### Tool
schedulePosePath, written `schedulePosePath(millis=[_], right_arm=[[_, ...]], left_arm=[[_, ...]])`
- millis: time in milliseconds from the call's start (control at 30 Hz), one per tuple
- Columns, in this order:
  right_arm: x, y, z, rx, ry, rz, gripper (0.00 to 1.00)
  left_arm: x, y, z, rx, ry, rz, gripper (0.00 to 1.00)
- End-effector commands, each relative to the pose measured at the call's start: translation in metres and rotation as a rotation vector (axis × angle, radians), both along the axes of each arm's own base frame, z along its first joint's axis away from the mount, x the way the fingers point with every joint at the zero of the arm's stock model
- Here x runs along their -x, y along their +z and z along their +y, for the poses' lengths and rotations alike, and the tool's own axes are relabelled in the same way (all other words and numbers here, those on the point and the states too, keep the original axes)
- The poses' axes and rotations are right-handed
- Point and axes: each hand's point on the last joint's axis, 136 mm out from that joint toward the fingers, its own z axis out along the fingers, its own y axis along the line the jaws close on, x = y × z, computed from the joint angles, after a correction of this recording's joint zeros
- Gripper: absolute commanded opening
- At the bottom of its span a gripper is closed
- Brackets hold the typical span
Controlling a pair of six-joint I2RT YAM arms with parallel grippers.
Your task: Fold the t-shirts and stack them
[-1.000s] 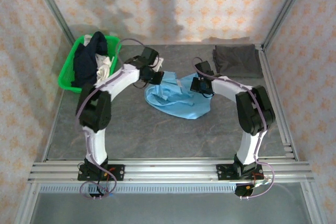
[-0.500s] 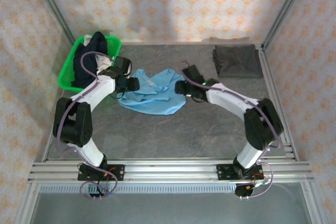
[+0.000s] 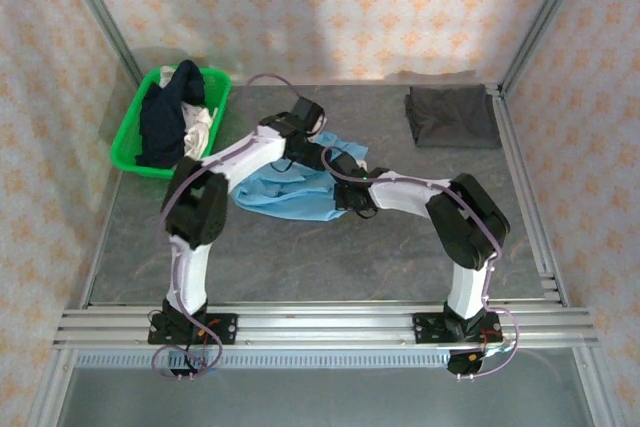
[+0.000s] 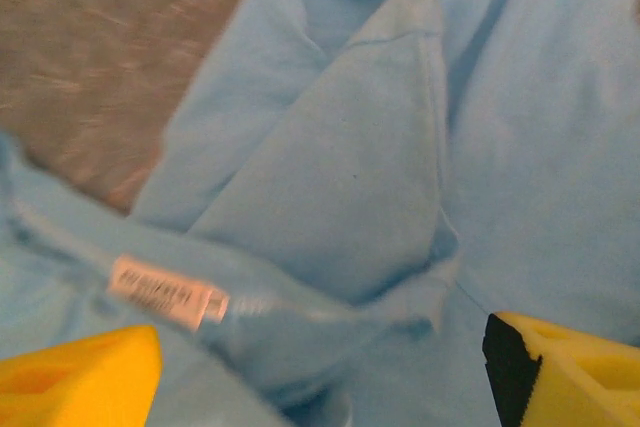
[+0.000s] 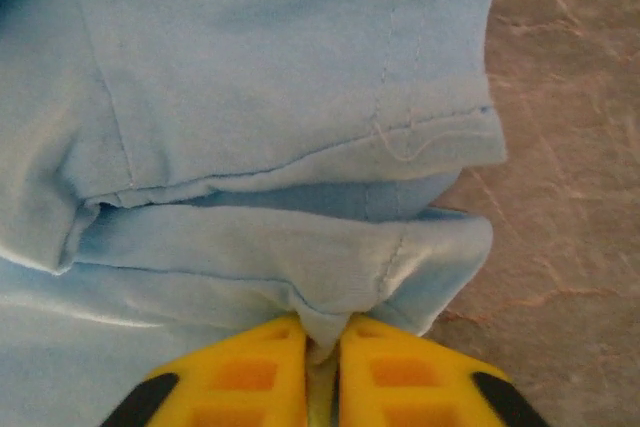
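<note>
Crumpled light blue cotton t-shirt (image 3: 285,192) lies mid-table on the mottled grey stone-look tabletop (image 3: 300,257), between both arms. Close in, the right wrist view gives the grip: right gripper (image 5: 322,342) pinched tight on a stitched hem fold. Left wrist view: left gripper (image 4: 320,367) spread wide, holding nothing, above soft folds and a white neck label (image 4: 167,293). Folded dark grey t-shirt (image 3: 452,117) sits far right, green plastic basket (image 3: 130,142) far left.

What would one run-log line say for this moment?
left gripper: open over light blue t-shirt | right gripper: shut on its hemmed edge | shirt: crumpled, unfolded
</note>
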Motion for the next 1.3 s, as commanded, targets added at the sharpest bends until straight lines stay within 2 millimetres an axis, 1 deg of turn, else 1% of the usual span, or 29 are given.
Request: schedulePosePath(millis=[0,100,133,200,267,300,333,367,400,433,467,533,600,633,700,733,767,800,867,933,967,1000,1033,1067,1100,1133,1200,1233,1267], right_arm=[[0.0,0.023,-0.022,0.03,-0.063,-0.079,0.0],[0.001,0.04,-0.033,0.023,-0.089,-0.124,0.0],[0.001,0.046,-0.037,0.015,-0.098,-0.138,0.0],[0.0,0.058,-0.045,-0.002,-0.11,-0.162,0.0],[-0.003,0.074,-0.052,-0.024,-0.116,-0.189,0.0],[-0.006,0.086,-0.055,-0.038,-0.119,-0.205,0.0],[-0.01,0.1,-0.059,-0.048,-0.117,-0.223,0.0],[-0.014,0.116,-0.063,-0.052,-0.117,-0.245,0.0],[-0.02,0.137,-0.069,-0.048,-0.118,-0.276,0.0],[-0.026,0.163,-0.075,-0.043,-0.115,-0.317,0.0],[-0.033,0.186,-0.084,-0.035,-0.125,-0.358,0.0],[-0.045,0.235,-0.105,-0.042,-0.166,-0.426,0.0],[-0.052,0.272,-0.119,-0.061,-0.191,-0.489,0.0],[-0.053,0.285,-0.125,-0.062,-0.203,-0.514,0.0],[-0.051,0.299,-0.129,-0.07,-0.199,-0.552,0.0],[-0.048,0.299,-0.129,-0.081,-0.198,-0.56,0.0],[-0.046,0.294,-0.128,-0.095,-0.198,-0.561,0.0],[-0.043,0.283,-0.127,-0.111,-0.192,-0.551,0.0],[-0.033,0.249,-0.133,-0.098,-0.225,-0.497,0.0],[-0.019,0.197,-0.144,-0.062,-0.27,-0.414,0.0],[-0.012,0.175,-0.149,-0.041,-0.292,-0.377,0.04],[-0.004,0.151,-0.155,-0.021,-0.318,-0.336,0.09],[0.005,0.132,-0.163,-0.003,-0.349,-0.292,0.16],[0.013,0.119,-0.169,0.014,-0.372,-0.257,0.24],[0.019,0.11,-0.172,0.024,-0.385,-0.237,0.26],[0.024,0.104,-0.175,0.031,-0.391,-0.224,0.28],[0.027,0.104,-0.179,0.035,-0.405,-0.225,0.35],[0.027,0.107,-0.179,0.03,-0.407,-0.234,0.39],[0.025,0.109,-0.178,0.021,-0.405,-0.245,0.4]], left_arm=[[0.007,-0.03,-0.002,-0.04,-0.057,0.127,0.77],[0.006,-0.037,-0.011,-0.003,-0.07,0.151,0.56],[0.007,-0.036,-0.013,0.009,-0.07,0.151,0.42],[0.008,-0.029,-0.016,0.032,-0.079,0.147,0.24],[0.008,-0.013,-0.015,0.054,-0.074,0.129,0.02],[0.006,0.003,-0.011,0.071,-0.058,0.112,0.0],[0.003,0.022,-0.004,0.095,-0.034,0.089,0.0],[0.0,0.043,0.003,0.122,-0.011,0.062,0.0],[-0.004,0.071,0.014,0.152,0.022,0.018,0.0],[-0.008,0.1,0.029,0.176,0.065,-0.033,0.0],[-0.012,0.123,0.045,0.189,0.113,-0.075,0.0],[-0.016,0.18,0.089,0.202,0.233,-0.192,0.0],[-0.015,0.209,0.131,0.178,0.351,-0.261,0.0],[-0.013,0.218,0.147,0.179,0.394,-0.279,0.0],[-0.007,0.219,0.17,0.192,0.458,-0.288,0.0],[-0.003,0.217,0.179,0.209,0.487,-0.29,0.0],[0.0,0.21,0.182,0.22,0.499,-0.288,0.0],[0.005,0.201,0.184,0.221,0.512,-0.285,0.0],[0.012,0.175,0.184,0.226,0.523,-0.251,0.0],[0.023,0.136,0.187,0.188,0.546,-0.165,0.0],[0.027,0.118,0.187,0.176,0.549,-0.126,0.07],[0.032,0.096,0.186,0.165,0.549,-0.078,0.19],[0.037,0.079,0.185,0.161,0.555,-0.046,0.21],[0.041,0.067,0.185,0.159,0.555,-0.024,0.22],[0.045,0.059,0.184,0.162,0.56,-0.008,0.26],[0.048,0.055,0.185,0.16,0.569,-0.005,0.34],[0.053,0.054,0.183,0.159,0.566,-0.009,0.45],[0.056,0.054,0.183,0.149,0.566,-0.012,0.5],[0.057,0.053,0.181,0.139,0.562,-0.015,0.52]])
